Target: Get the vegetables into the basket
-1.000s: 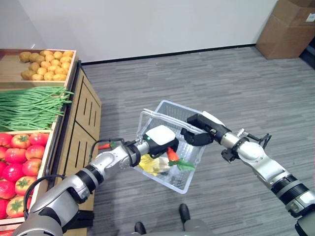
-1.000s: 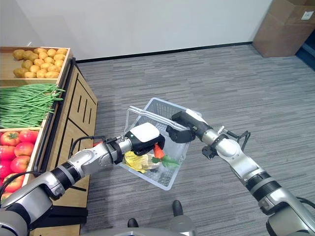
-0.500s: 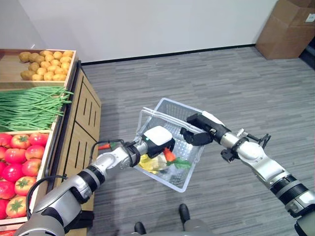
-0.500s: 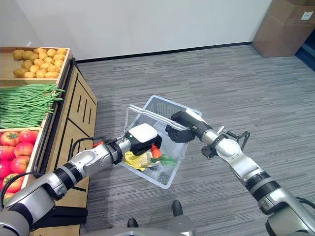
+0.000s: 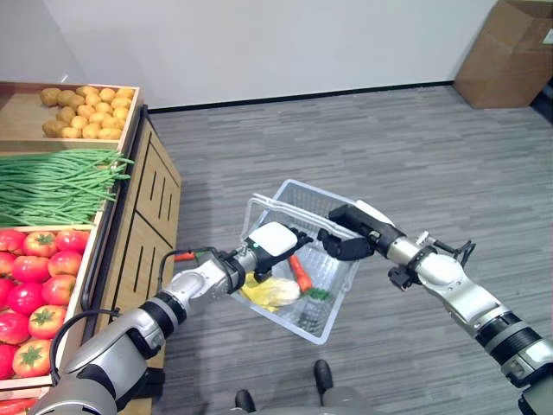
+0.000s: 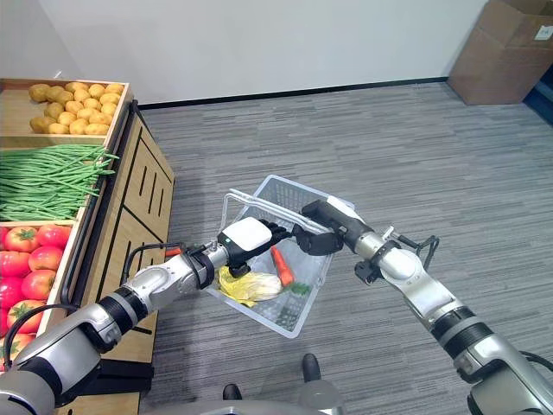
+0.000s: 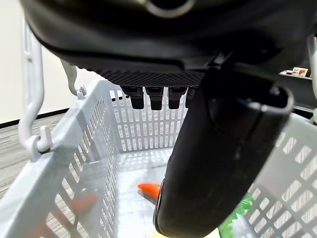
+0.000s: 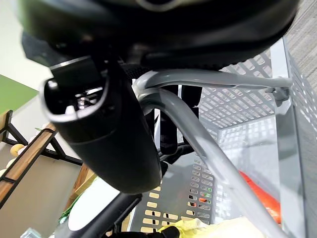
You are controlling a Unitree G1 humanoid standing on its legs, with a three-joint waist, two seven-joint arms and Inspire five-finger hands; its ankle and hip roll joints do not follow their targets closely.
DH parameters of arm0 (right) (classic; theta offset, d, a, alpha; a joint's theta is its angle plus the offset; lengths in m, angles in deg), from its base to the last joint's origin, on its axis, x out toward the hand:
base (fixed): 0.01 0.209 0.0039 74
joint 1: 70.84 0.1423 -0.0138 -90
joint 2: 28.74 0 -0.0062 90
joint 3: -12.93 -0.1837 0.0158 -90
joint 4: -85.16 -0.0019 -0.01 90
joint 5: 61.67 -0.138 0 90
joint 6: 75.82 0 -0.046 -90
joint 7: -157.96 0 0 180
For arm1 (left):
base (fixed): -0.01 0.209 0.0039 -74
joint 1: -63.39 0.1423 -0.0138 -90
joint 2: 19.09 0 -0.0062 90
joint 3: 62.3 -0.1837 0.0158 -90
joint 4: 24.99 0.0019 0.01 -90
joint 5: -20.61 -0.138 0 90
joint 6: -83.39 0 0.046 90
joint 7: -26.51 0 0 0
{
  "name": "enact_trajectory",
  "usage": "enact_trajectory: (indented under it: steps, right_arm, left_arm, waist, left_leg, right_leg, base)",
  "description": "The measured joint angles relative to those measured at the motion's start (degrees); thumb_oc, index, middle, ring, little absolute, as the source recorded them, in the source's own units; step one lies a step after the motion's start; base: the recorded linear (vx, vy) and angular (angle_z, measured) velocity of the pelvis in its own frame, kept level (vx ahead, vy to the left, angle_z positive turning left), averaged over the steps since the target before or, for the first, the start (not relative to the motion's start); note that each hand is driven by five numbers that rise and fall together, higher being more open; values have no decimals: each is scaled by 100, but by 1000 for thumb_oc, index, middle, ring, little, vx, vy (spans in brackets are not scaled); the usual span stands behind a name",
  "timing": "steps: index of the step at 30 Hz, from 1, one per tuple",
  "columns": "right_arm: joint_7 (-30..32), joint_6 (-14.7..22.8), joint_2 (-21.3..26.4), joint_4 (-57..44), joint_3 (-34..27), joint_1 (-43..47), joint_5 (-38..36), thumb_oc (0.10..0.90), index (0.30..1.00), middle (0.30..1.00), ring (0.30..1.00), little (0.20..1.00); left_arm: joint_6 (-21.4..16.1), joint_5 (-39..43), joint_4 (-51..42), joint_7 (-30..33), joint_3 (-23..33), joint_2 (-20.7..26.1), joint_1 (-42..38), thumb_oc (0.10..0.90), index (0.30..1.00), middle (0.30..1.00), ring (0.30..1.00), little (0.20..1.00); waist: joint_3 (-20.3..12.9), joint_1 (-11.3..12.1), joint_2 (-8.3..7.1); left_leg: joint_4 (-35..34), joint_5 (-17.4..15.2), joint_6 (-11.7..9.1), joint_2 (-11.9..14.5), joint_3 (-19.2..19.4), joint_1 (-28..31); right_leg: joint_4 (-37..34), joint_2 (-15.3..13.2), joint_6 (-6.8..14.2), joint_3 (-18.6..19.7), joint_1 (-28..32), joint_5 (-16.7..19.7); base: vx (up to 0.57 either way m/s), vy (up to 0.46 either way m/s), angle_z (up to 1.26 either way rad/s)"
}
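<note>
**Inspector A:** Above the grey floor (image 5: 406,147), beside the produce stand (image 5: 138,216), the basket (image 5: 341,281) hung from the right hand (image 5: 350,235), whose fingers were curled round its handles (image 8: 198,124). The left hand (image 5: 275,240) sat over the basket's mouth, fingers straight and loosely spread, holding nothing.

**Inspector B:** Contents?

**A:** One carrot (image 5: 300,272), one yellow leafy vegetable (image 5: 272,292), and some green leaves, number unclear. On the stand: three bins, being potatoes (image 5: 82,111), green beans (image 5: 56,186) and tomatoes (image 5: 34,277), all too numerous to count, and the edge of a fourth, with carrots.

**B:** Risks?

**A:** In my judgement, the basket hung tilted; a swing of the right arm could have spilled the carrot over the low rim. The left hand, withdrawing, might have snagged a handle and jerked the load.
</note>
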Motion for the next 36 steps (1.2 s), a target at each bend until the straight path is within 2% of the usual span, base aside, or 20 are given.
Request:
enact_trajectory:
  steps: [3,5,6,7,12,13,16,19,22,24,25,27,32,33,34,36]
  right_arm:
    - [45,-4,-29,13,-14,-86,5,400,300,300,300,300]
    - [66,0,-200,96,-259,-293,29,400,300,300,300,300]
    - [104,37,-339,142,-492,-418,36,400,300,300,300,300]
    - [328,26,-534,419,-710,-435,92,400,300,300,300,300]
    - [656,15,-930,1482,-1072,-476,373,400,300,300,300,300]
    - [719,4,-1054,1850,-1135,-542,543,400,300,300,300,300]
    - [804,-54,-1190,2299,-1137,-694,716,400,300,300,300,300]
    - [947,-102,-1426,2739,-1405,-1070,1035,400,300,300,300,300]
    - [1064,-176,-1570,2901,-1792,-1584,1320,400,300,300,300,300]
    - [1111,-192,-1575,3133,-1920,-1796,1348,400,300,300,300,300]
    - [1153,-152,-1624,3306,-1969,-1819,1348,400,300,300,300,300]
    - [1180,-139,-1719,3634,-2162,-1896,1349,400,300,300,300,300]
    - [1191,-46,-2032,4796,-2483,-2019,1337,400,300,300,300,300]
    - [1182,-20,-2140,5203,-2579,-2036,1330,400,300,300,300,300]
    - [1187,-11,-2239,5484,-2654,-2053,1293,400,300,300,300,300]
    - [1184,-50,-2311,5624,-2680,-2161,1241,400,300,300,300,300]
  left_arm:
    - [-15,22,-309,3,100,60,47,900,1000,1000,1000,1000]
    - [-74,565,-1263,-66,435,264,403,900,1000,1000,1000,1000]
    - [-14,1113,-1639,-231,799,295,817,900,1000,1000,1000,1000]
    - [-69,2072,-2101,-454,972,421,1104,900,1000,1000,1000,1000]
    - [-117,4830,-3716,-931,1437,605,1936,900,1000,1000,1000,1000]
    - [-147,5870,-4185,-1085,1700,573,2378,900,1000,1000,1000,1000]
    - [-94,6909,-4396,-1304,1932,678,2790,900,1000,1000,1000,1000]
    - [56,8047,-4421,-1511,2605,841,3936,900,1000,1000,1000,1000]
    - [212,8254,-3574,-1581,3069,852,4612,900,1000,1000,1000,1000]
    - [432,8225,-2782,-1512,3172,843,4821,900,1000,1000,1000,1000]
    - [393,8209,-2359,-1534,3201,741,4847,900,1000,1000,1000,1000]
    - [398,8100,-1281,-1494,3293,367,4896,900,1000,1000,1000,1000]
    - [456,7178,1661,-1334,3583,-705,4836,900,1000,1000,1000,1000]
    - [478,6845,2602,-1272,3608,-1036,4770,900,1000,1000,1000,1000]
    - [516,6686,3049,-1213,3718,-1234,4734,900,1000,1000,1000,1000]
    - [490,6582,2934,-1124,3829,-1281,4733,900,1000,1000,1000,1000]
  waist:
    - [8,34,-18]
    - [25,48,-47]
    - [29,38,-53]
    - [52,56,-91]
    - [54,299,-117]
    - [53,369,-117]
    - [52,489,-113]
    - [49,506,-95]
    - [48,581,-82]
    - [50,598,-75]
    - [42,590,-67]
    - [9,582,-40]
    - [-151,590,16]
    - [-190,583,32]
    - [-230,585,27]
    - [-231,637,23]
  left_leg:
    - [0,1,-1,2,-35,0]
    - [0,4,-4,3,-97,-13]
    - [0,4,-4,5,-109,-5]
    - [1,8,-8,4,-128,-1]
    - [1,18,-6,-12,-215,22]
    - [1,20,-7,-13,-232,28]
    - [0,28,-6,-16,-270,42]
    - [-6,25,-8,-16,-304,45]
    - [-14,30,-10,-17,-384,37]
    - [-5,36,-13,-16,-431,29]
    - [-26,38,-14,-17,-448,31]
    - [-26,36,-14,-18,-490,23]
    - [-19,39,-22,-6,-584,-33]
    - [-16,44,-24,-14,-638,-56]
    - [-14,53,-24,-14,-695,-86]
    - [-19,87,-16,-11,-752,-148]
  right_leg:
    - [0,-1,-2,-31,17,-2]
    - [0,-4,-10,-90,35,-8]
    - [0,-5,-12,-108,50,-10]
    - [0,-9,-17,-128,68,-14]
    - [-1,-33,-17,-216,140,-26]
    - [-1,-35,-17,-230,154,-33]
    - [-2,-41,-24,-244,188,-53]
    - [-6,-44,-28,-260,205,-71]
    - [-5,-47,-29,-321,232,-90]
    - [-2,-51,-29,-382,264,-98]
    - [-2,-56,-19,-405,276,-108]
    - [-7,-59,-23,-433,287,-116]
    - [-5,-57,-36,-541,287,-159]
    - [-5,-67,-38,-579,285,-168]
    - [-3,-68,-49,-627,285,-186]
    - [-3,-67,-49,-692,260,-204]
  base:
    - [-5,-7,6]
    - [-4,-1,12]
    - [-3,3,11]
    - [-7,5,11]
    - [-12,5,9]
    - [-13,9,12]
    - [-2,6,6]
    - [-3,2,5]
    - [-7,1,11]
    - [-18,-2,13]
    - [-28,-5,10]
    - [-18,-4,10]
    - [-30,1,12]
    - [-29,4,21]
    - [-29,5,24]
    - [-16,5,19]
